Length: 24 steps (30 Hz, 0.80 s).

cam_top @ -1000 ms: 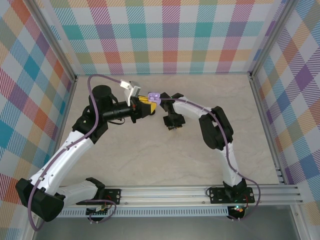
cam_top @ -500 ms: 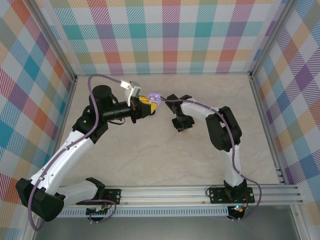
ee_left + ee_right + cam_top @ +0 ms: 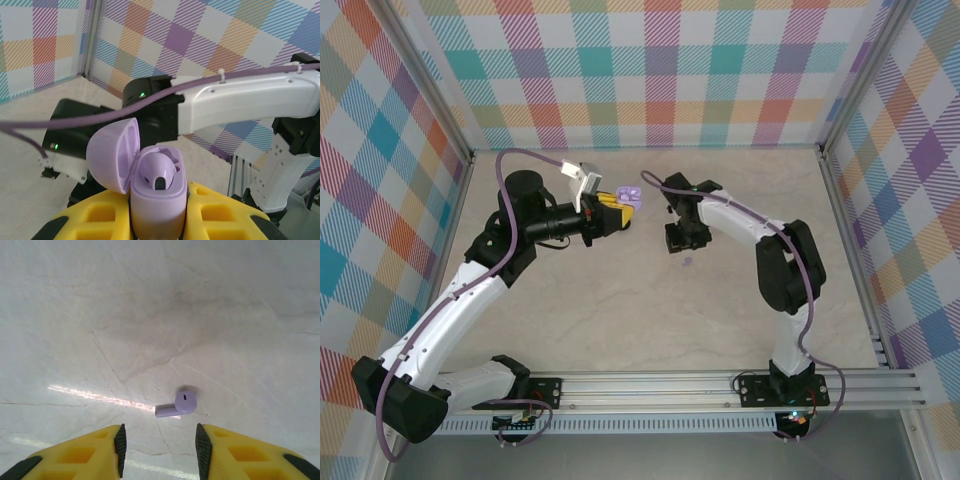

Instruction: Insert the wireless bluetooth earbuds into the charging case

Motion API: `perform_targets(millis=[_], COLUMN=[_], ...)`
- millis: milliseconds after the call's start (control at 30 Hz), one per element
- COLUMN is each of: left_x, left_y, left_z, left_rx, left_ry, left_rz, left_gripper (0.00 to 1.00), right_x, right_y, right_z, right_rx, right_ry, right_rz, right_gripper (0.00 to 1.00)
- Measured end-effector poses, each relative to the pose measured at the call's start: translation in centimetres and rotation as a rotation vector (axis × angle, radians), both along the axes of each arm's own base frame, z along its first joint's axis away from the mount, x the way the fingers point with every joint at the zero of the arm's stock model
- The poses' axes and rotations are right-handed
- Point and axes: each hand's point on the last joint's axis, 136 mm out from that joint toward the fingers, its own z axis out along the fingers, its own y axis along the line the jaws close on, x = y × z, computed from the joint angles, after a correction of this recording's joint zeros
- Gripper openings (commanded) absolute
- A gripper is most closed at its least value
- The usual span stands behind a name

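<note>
My left end effector (image 3: 617, 211) is clamped on the lilac charging case (image 3: 156, 200), whose lid is swung open (one seated earbud (image 3: 157, 174) shows inside). My right end effector (image 3: 159, 446) hangs spread wide and empty over the surface (image 3: 150, 315). A loose lilac earbud (image 3: 177, 405) lies on its side just ahead of its fingers.

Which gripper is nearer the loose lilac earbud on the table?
Right. The right gripper hangs open just above the earbud; the left gripper, holding the case, is farther left.
</note>
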Motion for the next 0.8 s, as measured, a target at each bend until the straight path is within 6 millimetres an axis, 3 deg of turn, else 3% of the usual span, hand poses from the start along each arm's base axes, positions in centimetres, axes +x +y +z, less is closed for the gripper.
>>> perform_targets(millis=[100, 300, 533, 800], left_x=[0.0, 0.0, 0.1, 0.1], left_y=[0.0, 0.0, -0.1, -0.1], left_z=[0.0, 0.0, -0.2, -0.2], left_rx=[0.0, 0.0, 0.002, 0.003], left_ry=[0.001, 0.001, 0.005, 0.005], left_rz=[0.0, 0.0, 0.0, 0.0], left_gripper=[0.1, 0.1, 0.11, 0.11], right_x=[0.1, -1.5, -1.7, -2.1], right_y=[-1.3, -3.8, -3.6, -3.8], right_z=[0.4, -2.2, -3.2, -5.7], right_rx=[0.02, -0.014, -0.007, -0.036], right_ry=[0.0, 0.079, 0.101, 0.157], right_rz=[-0.067, -0.16, -0.188, -0.206], right_gripper=[0.3, 0.19, 0.18, 0.18])
